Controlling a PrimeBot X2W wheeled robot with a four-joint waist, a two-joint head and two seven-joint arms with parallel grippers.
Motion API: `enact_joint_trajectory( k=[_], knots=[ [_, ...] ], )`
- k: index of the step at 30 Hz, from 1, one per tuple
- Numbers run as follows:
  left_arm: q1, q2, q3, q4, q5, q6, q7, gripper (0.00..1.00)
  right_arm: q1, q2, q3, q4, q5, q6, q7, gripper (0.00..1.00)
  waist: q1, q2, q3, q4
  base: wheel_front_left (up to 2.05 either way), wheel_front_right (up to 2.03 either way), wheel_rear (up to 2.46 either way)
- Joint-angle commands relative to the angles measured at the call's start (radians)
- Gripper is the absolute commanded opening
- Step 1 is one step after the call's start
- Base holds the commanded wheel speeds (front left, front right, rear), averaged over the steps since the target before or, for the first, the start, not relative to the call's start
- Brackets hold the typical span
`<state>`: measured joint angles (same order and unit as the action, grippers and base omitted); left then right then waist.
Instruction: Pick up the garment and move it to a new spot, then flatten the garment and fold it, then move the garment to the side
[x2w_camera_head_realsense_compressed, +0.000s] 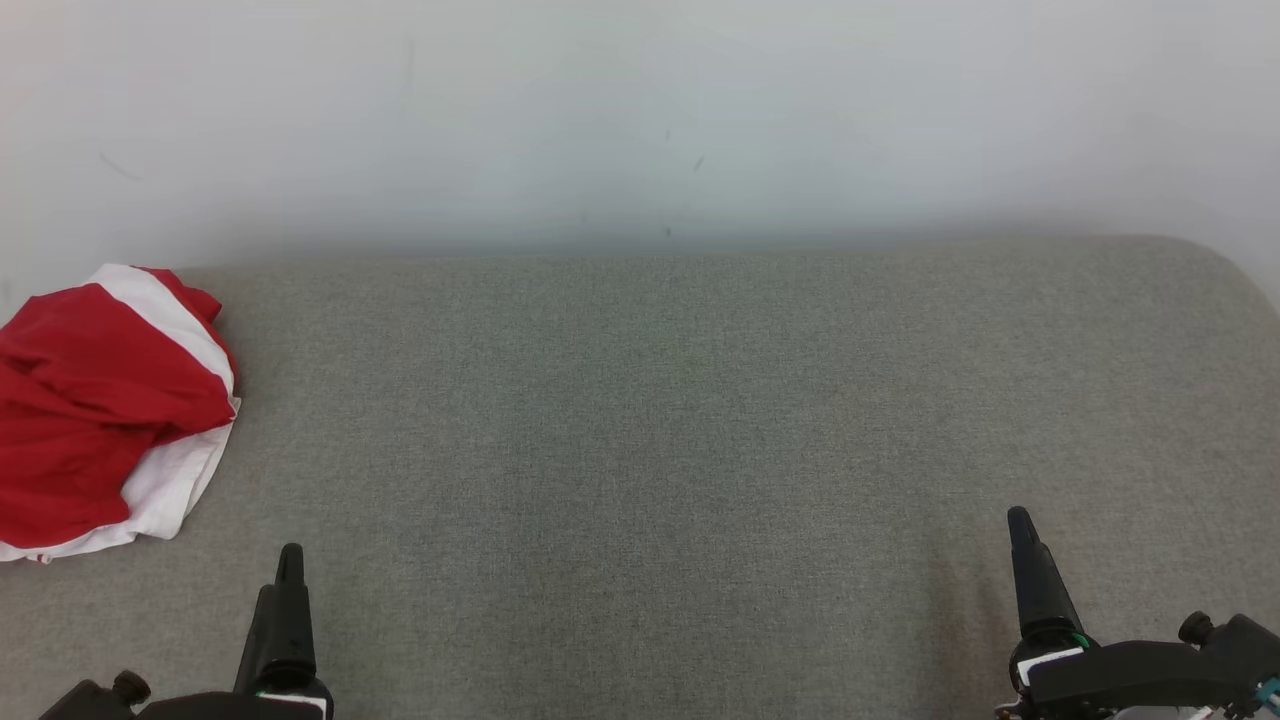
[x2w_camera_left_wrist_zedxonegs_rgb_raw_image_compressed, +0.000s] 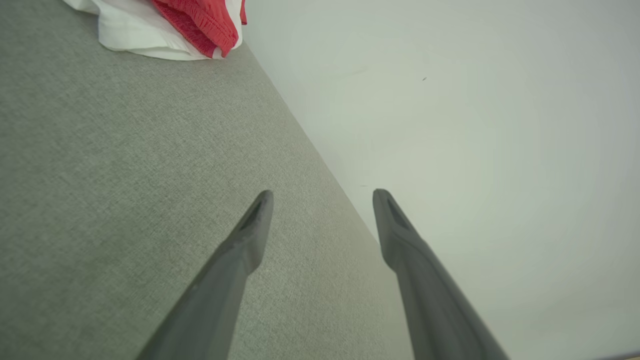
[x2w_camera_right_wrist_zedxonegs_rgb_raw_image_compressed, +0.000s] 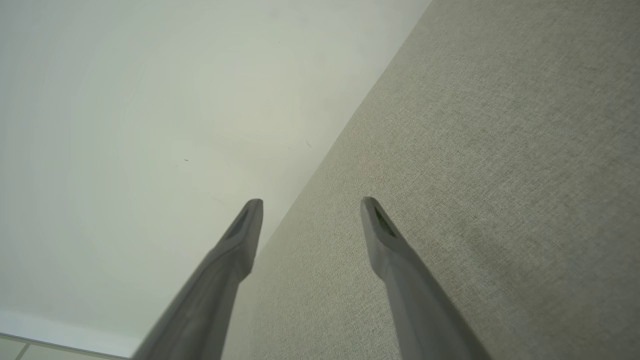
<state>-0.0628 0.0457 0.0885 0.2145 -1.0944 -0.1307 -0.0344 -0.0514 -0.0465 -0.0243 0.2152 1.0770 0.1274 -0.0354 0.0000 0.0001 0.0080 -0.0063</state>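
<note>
One garment forward-left of left claw, untouched | left claw spread | right claw spread

The garment is soft, crumpled cloth, matt all over, with a ribbed knit texture along its red hem and a smoother white part. The cushioned surface is covered in grey woven fabric with a fine, slightly rough, matt weave, while the wall looks smooth and matt with a few small scuffs. The left gripper and right gripper have dark, smooth fingers that look like hard plastic with a dull finish.
</note>
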Motion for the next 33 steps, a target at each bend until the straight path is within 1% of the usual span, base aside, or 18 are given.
enact_joint_trajectory(
  k=[1,9,16,33],
  knots=[
    [-0.007,0.004,0.002,-0.02,0.05,0.0,-0.01,1.0,-0.007,-0.003,0.004,-0.018,-0.045,0.003,-0.01,1.0,0.0,-0.0001,0.0,0.0,0.0,0.0,0.0],
    [0.0,0.014,-0.01,-0.037,0.235,0.0,-0.038,1.0,-0.002,-0.004,0.012,-0.029,-0.206,0.003,-0.038,1.0,0.0,-0.0001,0.003,-0.001,0.0,0.0,0.0],
    [0.003,0.022,-0.028,-0.051,0.365,0.003,-0.061,1.0,0.001,-0.004,0.013,-0.042,-0.342,0.003,-0.061,1.0,0.0,-0.0001,0.005,-0.001,0.0,0.0,0.0],
    [0.016,0.039,-0.053,-0.07,0.575,0.016,-0.108,1.0,0.009,-0.004,0.028,-0.05,-0.554,0.004,-0.108,1.0,0.0,-0.0001,0.008,-0.002,0.0,0.0,0.0]
  ],
)
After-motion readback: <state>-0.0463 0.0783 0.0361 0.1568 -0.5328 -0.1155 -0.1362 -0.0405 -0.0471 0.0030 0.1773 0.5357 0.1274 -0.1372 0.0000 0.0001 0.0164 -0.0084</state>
